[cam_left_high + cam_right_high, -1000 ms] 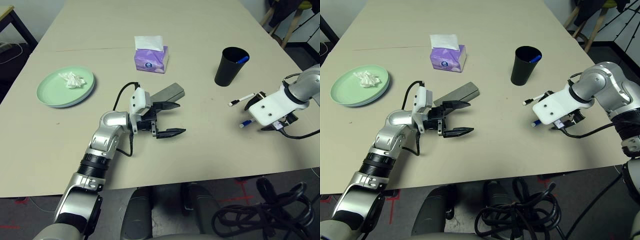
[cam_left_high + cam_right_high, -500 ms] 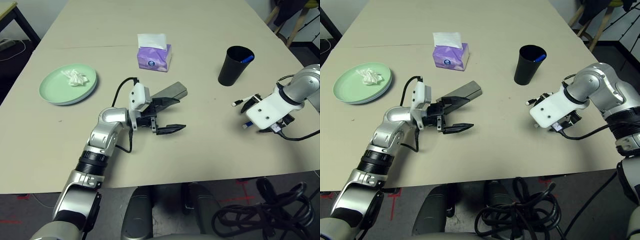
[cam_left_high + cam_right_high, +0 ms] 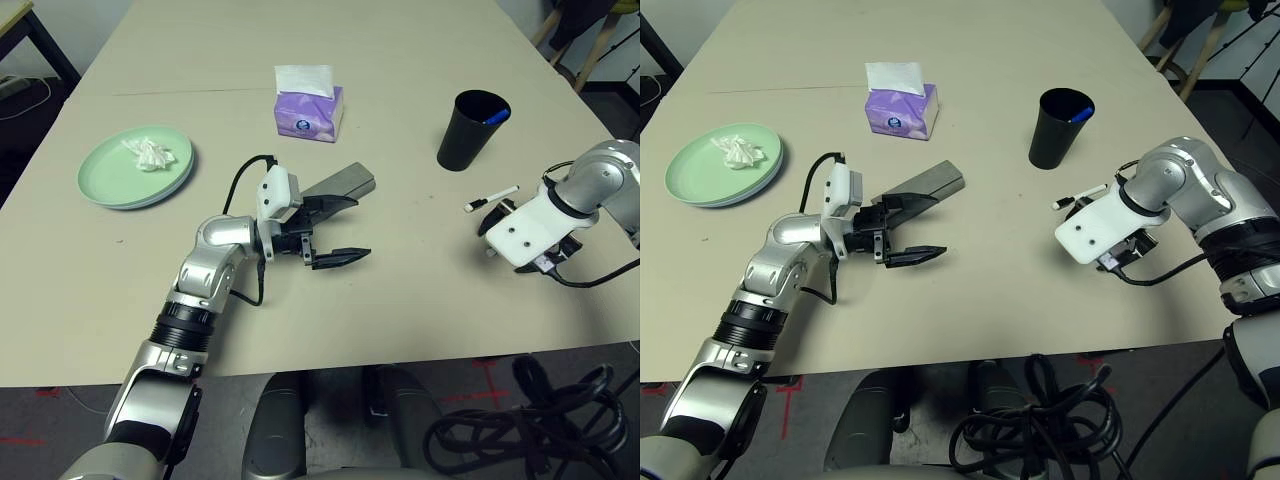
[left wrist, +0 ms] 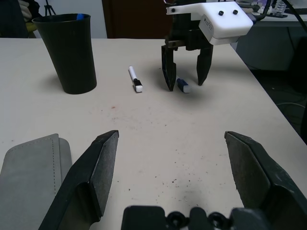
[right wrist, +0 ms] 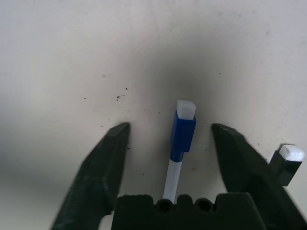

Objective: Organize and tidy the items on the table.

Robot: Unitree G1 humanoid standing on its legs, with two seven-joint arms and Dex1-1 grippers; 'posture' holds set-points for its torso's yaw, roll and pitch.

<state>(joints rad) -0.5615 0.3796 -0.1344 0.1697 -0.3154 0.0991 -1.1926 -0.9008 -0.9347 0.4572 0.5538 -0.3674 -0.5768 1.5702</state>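
Right gripper (image 4: 184, 86) straddling a white-and-blue pen (image 5: 181, 139) on the table (image 3: 420, 300).

Its jaws are standing apart either side of the pen, not yet touching it, at the right of the head view. The left gripper (image 3: 335, 232) is hanging spread wide mid-frame beside the grey case (image 3: 345, 184), grasping nothing.

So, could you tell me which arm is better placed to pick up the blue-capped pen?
Right: its gripper points down with fingers either side of the pen; the left gripper hangs open by the grey case.
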